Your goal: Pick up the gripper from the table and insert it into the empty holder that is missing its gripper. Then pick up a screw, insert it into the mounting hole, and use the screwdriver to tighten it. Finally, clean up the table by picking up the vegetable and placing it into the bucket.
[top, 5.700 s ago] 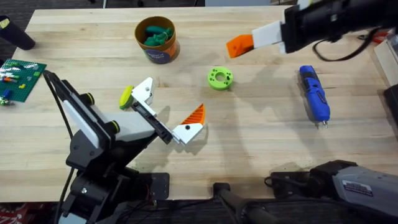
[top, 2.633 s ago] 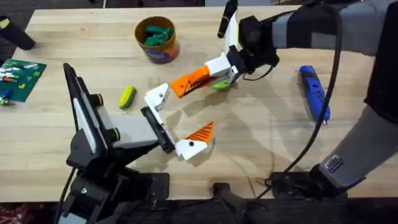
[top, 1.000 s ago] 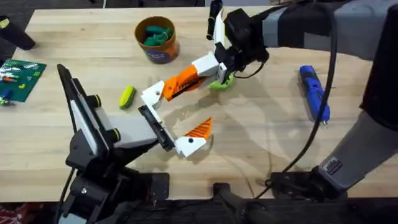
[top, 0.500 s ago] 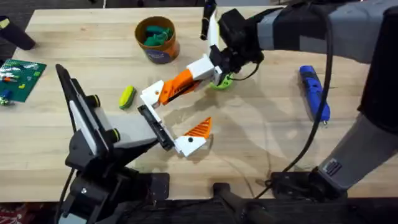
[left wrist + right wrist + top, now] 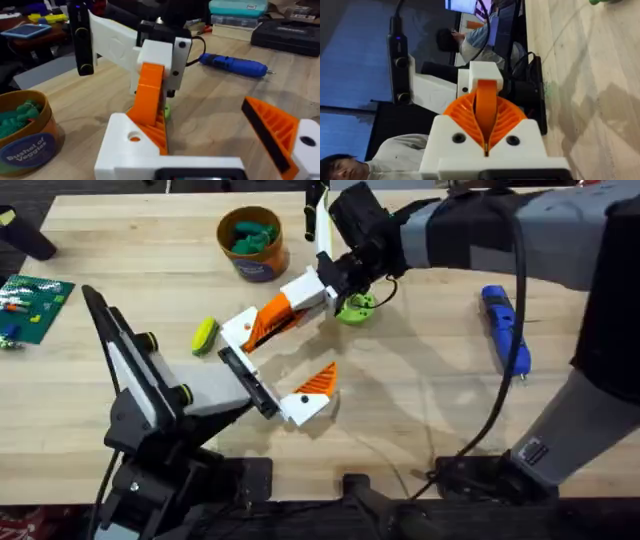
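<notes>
Gripper (image 5: 268,320), clenched in the right claw (image 5: 300,298), touches the holder (image 5: 238,332) on the left arm. Left wrist view shows the screwdriver (image 5: 233,65) and bucket (image 5: 22,131) on the surface (image 5: 420,390); left claw's state: open.

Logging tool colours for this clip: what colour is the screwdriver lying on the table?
Blue, with a short metal bit. The screwdriver shows best in the left wrist view.

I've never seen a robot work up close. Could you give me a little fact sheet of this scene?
right tool: shut on the gripper, pressing it at the holder
left tool: open
vegetable: on the table, near the holder
bucket: holds green pieces
screwdriver: lying on the table, untouched
</notes>
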Robot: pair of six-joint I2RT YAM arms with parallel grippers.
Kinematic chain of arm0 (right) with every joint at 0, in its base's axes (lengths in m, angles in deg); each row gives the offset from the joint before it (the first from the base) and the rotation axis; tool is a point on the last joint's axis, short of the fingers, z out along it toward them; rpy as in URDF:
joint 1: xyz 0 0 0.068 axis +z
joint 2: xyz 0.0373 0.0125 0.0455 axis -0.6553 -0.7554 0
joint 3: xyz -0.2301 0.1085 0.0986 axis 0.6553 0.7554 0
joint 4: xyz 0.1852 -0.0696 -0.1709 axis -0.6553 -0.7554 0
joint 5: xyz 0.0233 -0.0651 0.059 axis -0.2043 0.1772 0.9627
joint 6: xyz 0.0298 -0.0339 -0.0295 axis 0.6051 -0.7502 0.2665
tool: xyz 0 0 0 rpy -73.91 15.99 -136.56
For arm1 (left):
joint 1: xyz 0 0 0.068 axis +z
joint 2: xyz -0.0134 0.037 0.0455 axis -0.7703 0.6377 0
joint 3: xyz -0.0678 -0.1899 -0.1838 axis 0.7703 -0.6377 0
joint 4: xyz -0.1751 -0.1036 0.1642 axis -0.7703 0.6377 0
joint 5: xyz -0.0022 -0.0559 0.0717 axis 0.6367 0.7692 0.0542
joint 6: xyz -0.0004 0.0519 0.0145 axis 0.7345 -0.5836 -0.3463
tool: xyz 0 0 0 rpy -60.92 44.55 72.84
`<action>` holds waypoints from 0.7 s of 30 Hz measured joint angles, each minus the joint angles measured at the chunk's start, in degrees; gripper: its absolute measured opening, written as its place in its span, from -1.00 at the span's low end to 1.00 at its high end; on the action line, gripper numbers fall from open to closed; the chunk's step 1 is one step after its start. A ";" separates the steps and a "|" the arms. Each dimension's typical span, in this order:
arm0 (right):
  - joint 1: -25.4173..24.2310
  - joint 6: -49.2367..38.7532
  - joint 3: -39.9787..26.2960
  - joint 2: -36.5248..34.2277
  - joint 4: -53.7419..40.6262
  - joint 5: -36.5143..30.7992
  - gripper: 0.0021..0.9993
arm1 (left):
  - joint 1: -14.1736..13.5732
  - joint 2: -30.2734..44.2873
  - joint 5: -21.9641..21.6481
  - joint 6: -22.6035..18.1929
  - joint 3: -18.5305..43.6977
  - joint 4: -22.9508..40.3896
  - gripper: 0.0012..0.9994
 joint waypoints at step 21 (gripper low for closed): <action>-0.02 9.87 0.02 0.20 8.13 -0.60 -0.96 | 0.22 -0.02 -1.21 -0.02 0.00 -0.65 0.98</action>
